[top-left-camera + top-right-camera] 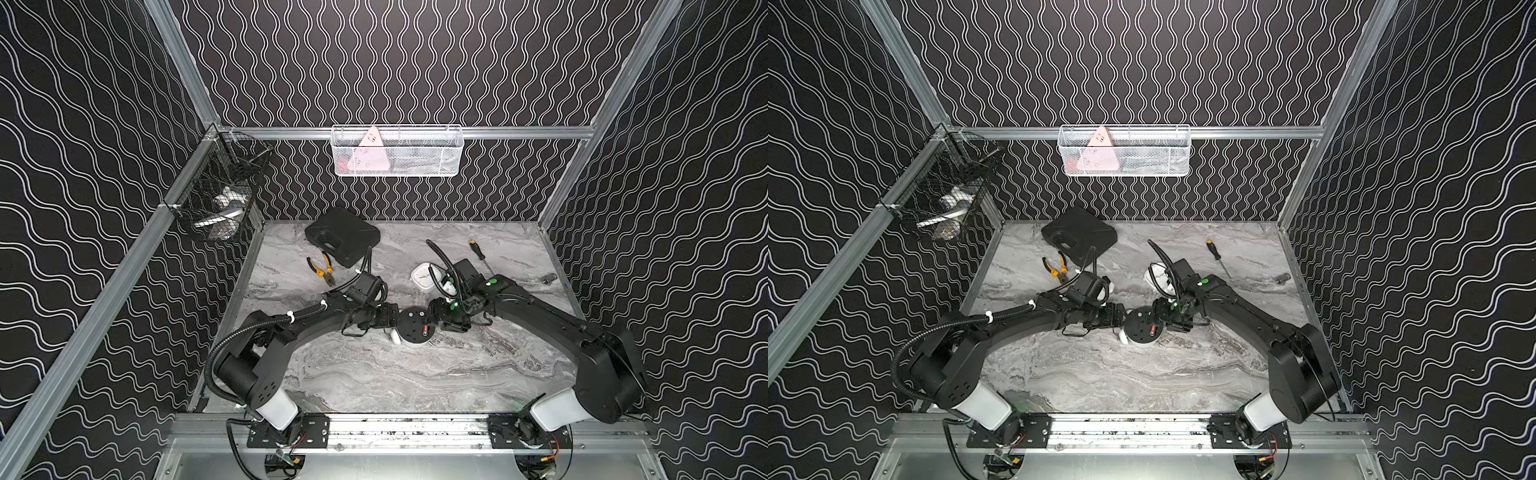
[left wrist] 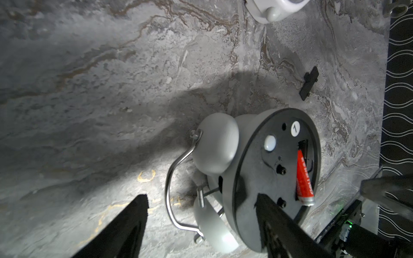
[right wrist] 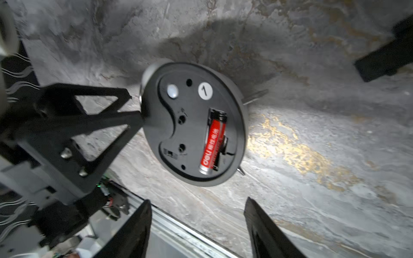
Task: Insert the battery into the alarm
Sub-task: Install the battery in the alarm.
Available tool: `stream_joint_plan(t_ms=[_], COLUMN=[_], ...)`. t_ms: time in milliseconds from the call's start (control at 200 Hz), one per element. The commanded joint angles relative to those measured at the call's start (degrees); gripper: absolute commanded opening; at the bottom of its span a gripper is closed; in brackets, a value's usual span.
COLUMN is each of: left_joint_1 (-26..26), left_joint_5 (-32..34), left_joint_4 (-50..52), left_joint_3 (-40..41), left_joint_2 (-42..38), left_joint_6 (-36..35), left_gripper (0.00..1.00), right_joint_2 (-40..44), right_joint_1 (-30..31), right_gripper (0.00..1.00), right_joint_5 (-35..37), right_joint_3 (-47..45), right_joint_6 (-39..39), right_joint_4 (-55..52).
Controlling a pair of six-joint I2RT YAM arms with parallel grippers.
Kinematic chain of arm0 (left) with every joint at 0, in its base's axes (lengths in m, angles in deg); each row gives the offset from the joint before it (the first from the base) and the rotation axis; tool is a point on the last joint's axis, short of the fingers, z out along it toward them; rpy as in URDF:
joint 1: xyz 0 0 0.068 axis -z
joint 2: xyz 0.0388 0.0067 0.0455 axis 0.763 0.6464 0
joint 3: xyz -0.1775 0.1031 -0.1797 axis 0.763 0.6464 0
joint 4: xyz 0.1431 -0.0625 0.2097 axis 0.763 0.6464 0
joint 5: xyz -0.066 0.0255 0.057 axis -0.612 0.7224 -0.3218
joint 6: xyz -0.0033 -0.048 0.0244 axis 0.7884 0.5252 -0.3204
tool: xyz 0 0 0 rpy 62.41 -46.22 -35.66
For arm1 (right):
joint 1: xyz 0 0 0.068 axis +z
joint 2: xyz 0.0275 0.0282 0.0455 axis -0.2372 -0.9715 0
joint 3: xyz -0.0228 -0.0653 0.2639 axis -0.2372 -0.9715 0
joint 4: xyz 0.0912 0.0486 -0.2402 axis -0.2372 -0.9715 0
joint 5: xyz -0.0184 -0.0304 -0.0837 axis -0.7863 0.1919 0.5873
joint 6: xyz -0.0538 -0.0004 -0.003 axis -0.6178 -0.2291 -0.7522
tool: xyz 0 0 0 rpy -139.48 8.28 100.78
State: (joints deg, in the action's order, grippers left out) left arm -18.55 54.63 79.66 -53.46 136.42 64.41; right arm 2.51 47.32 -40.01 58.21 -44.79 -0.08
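Grey marble tabletop (image 1: 415, 382) inside a booth walled in black with white wavy lines, seen from above in both top views. Near its middle, a grey twin-bell alarm (image 1: 415, 328) (image 1: 1144, 328), lying face down with the black back plate up. Reaching in from either side, two black robot arms, meeting at the alarm.

In the right wrist view, the alarm (image 3: 178, 134) close up: a round white sticker (image 3: 205, 90) marked 1, a white button (image 3: 172, 91) and an uncovered battery slot. Inside the slot, a red battery (image 3: 212, 147), lying lengthways but at a slight slant, with bare spring coils showing past one end and the silver end poking over the slot's opposite edge. Same slanted battery (image 2: 304, 178) in the left wrist view.

Wide open, the left hand (image 2: 201, 196): fingers spread far apart, one finger (image 2: 279, 223) reaching over the edge of the back plate, clamped on nothing. Open too, the right hand (image 3: 197, 201): fingers well apart, hovering just short of the alarm and touching nothing.

Elsewhere on the tabletop: a small flat black plastic piece (image 2: 309, 83) near the alarm, a white clock (image 1: 424, 277) just beyond the right arm's wrist, then orange-handled pliers (image 1: 322, 270), a black case (image 1: 343, 236) and a screwdriver (image 1: 480, 253) towards the back wall.
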Motion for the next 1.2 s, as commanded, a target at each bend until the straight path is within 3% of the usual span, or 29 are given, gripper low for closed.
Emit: stream_joint_plan(t_ms=[0,150,275,520,731,1196], left_joint_1=[0.85,1.75,1.80,1.86,1.87,1.90], left_joint_5=[-0.71,1.68,2.62,4.06,4.10,5.05], left_joint_4=[1.26,4.78,6.25,7.38,7.45,8.45], left_joint_3=[-1.30,-2.24,-2.53,-3.13,-3.13,-3.27], left_joint_2=[1.84,3.24,3.65,3.38,3.69,4.04], left_joint_6=[-1.31,-3.00,-3.50,-3.85,-4.16,-6.35], left_gripper=[0.77,0.62,0.61,0.61,0.60,0.58], right_joint_2=[0.42,-1.13,-0.93,-1.56,-3.65,-6.94], right_joint_1=[0.39,1.39,1.98,2.08,2.09,1.29], right_gripper=[0.67,0.47,0.38,0.19,0.12,0.04], right_joint_5=[4.65,3.50,0.31,0.70,-1.25,2.70], right_joint_3=[-1.38,-1.38,-1.07,-0.45,-1.08,0.30], right_joint_6=[-4.32,-1.47,1.56,3.80,6.50,4.98], right_joint_4=[2.65,3.36,4.92,1.05,0.52,-0.38])
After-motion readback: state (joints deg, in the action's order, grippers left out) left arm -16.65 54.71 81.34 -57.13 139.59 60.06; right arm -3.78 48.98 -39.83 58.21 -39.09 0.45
